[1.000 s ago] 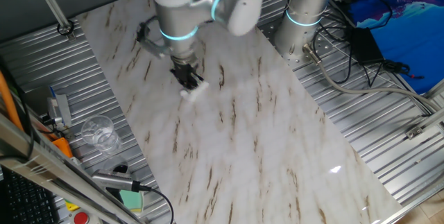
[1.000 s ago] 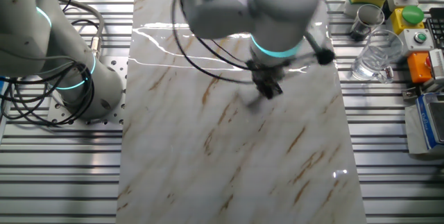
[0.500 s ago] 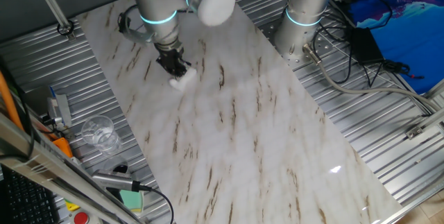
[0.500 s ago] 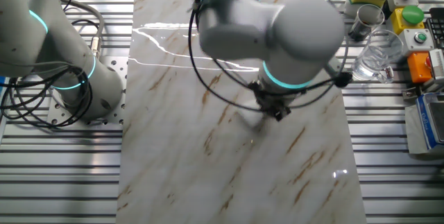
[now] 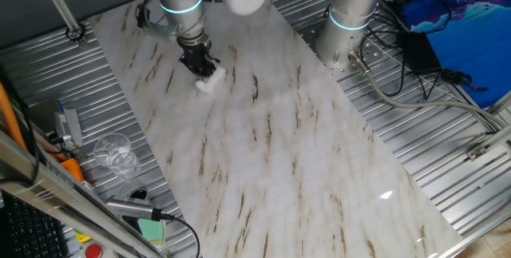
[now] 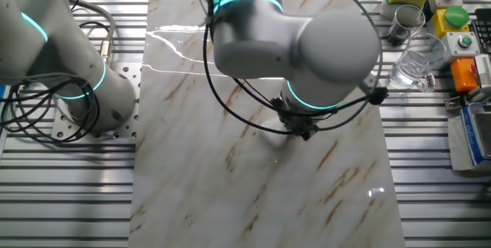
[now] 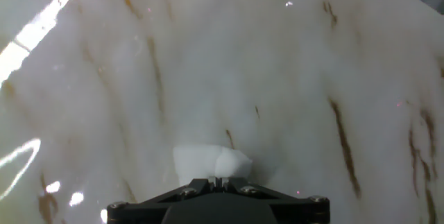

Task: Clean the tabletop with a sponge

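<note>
The tabletop (image 5: 279, 146) is a long white marble-look slab with brown veins; it also shows in the other fixed view (image 6: 253, 179) and fills the hand view (image 7: 277, 78). My gripper (image 5: 202, 68) is shut on the sponge (image 5: 211, 81), a small white soft block, and presses it on the slab near its far left part. In the hand view the sponge (image 7: 210, 162) sticks out just past the closed jaws. In the other fixed view the gripper (image 6: 301, 127) shows under the arm and the sponge is hidden.
Ribbed grey metal (image 5: 447, 130) surrounds the slab. A clear glass (image 5: 114, 152), a green block (image 5: 149, 228) and button boxes lie off the slab's left side. The arm's base (image 5: 345, 26) and cables (image 5: 399, 90) stand at the right.
The gripper with the sponge first swept left and away along the slab, then shifted slightly further away in the last half second.
</note>
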Tool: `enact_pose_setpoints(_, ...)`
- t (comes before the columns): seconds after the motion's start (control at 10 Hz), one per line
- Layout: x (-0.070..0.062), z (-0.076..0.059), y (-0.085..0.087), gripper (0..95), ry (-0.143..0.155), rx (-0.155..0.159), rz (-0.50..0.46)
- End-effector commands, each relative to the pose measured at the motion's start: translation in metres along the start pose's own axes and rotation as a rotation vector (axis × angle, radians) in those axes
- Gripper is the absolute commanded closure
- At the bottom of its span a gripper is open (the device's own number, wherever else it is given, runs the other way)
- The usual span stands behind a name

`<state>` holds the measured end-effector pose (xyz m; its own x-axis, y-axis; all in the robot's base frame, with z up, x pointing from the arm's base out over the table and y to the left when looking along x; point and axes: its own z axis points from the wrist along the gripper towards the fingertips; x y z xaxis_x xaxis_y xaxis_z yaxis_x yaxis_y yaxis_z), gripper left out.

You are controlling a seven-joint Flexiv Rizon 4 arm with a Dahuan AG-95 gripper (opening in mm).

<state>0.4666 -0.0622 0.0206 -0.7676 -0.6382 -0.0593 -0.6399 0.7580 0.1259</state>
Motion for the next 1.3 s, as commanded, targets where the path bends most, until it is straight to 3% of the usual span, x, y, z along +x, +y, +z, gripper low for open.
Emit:
enact_pose_setpoints(0.1,-0.014,0.003,0.021,95.0,-0.023,-0.027,0.074)
enact_pose_setpoints(0.2,-0.019,0.004,0.028,95.0,-0.022,-0.025,0.086)
enact_pose_setpoints(0.5,-0.044,0.009,0.077,95.0,-0.002,0.0,0.181)
enact_pose_setpoints(0.7,-0.048,0.014,0.093,95.0,0.002,0.016,0.219)
enact_pose_setpoints(0.9,-0.05,0.015,0.092,95.0,0.006,0.059,0.22)
enact_pose_setpoints(1.3,-0.057,0.014,0.039,95.0,0.025,0.068,0.128)
